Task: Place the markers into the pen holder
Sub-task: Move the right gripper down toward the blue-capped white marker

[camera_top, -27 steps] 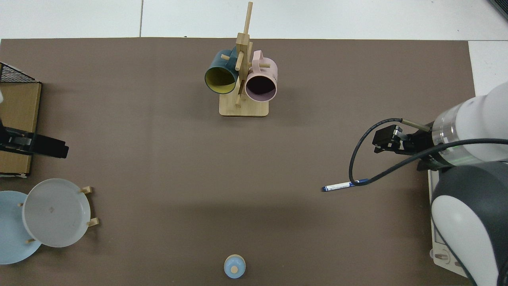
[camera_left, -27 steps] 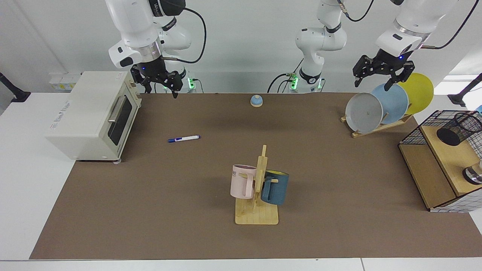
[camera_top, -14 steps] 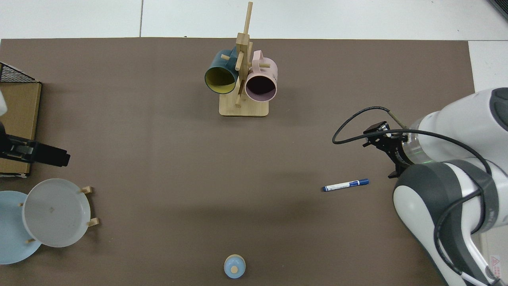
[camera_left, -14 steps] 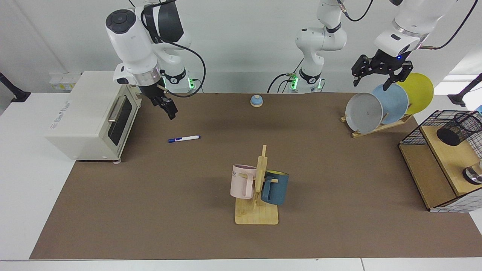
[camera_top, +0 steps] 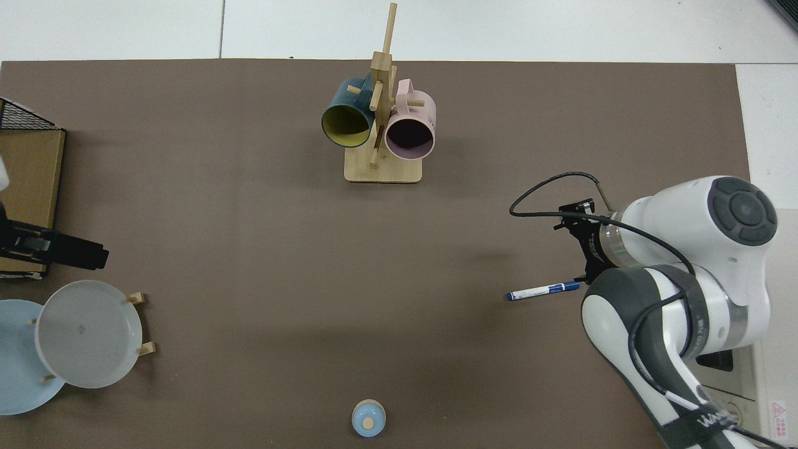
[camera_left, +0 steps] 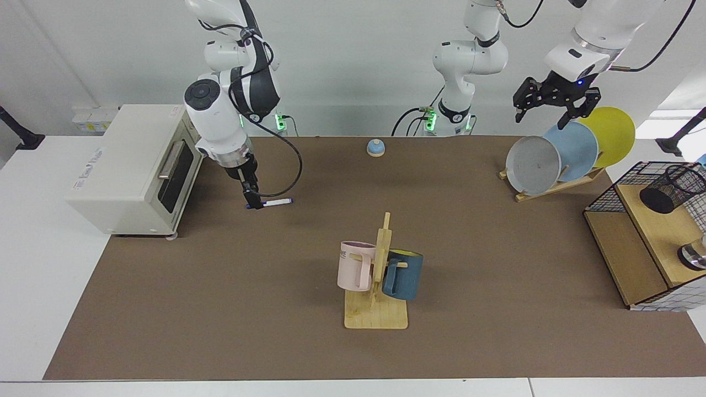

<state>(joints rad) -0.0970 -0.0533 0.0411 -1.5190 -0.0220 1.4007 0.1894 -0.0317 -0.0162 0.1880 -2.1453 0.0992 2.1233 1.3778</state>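
- The marker [camera_left: 270, 203] lies flat on the brown tabletop [camera_left: 469, 231], just in front of the white toaster oven [camera_left: 132, 165], blue cap end toward the oven.
- The right hand [camera_left: 252, 199] is still well above that cap end, pointing almost straight at the tabletop. From the facing view it covers the tip of the marker, so I cannot tell whether its fingers are apart or already closed.
- From above, the right hand shows at the arm's tip; the marker [camera_top: 542, 290] sticks out beside it, lying flat.
- A steep approach makes sense: a slim pen lying flat is best pinched from above, across its width.
- The pen holder [camera_left: 670, 187] stands on a wooden shelf inside the black wire basket [camera_left: 606, 196] at the far side of the tabletop, well apart from the marker. That is the left arm's side, so I would guess a long carry or a handover is ahead.
- The left hand [camera_left: 551, 110] waits high above the plate rack [camera_left: 562, 151], fingers spread and holding nothing.
- The mug tree [camera_left: 378, 275] stands mid-tabletop between pen and holder; a low carry could clip it.
- I judge the task barely begun, with the pickup step in hand.
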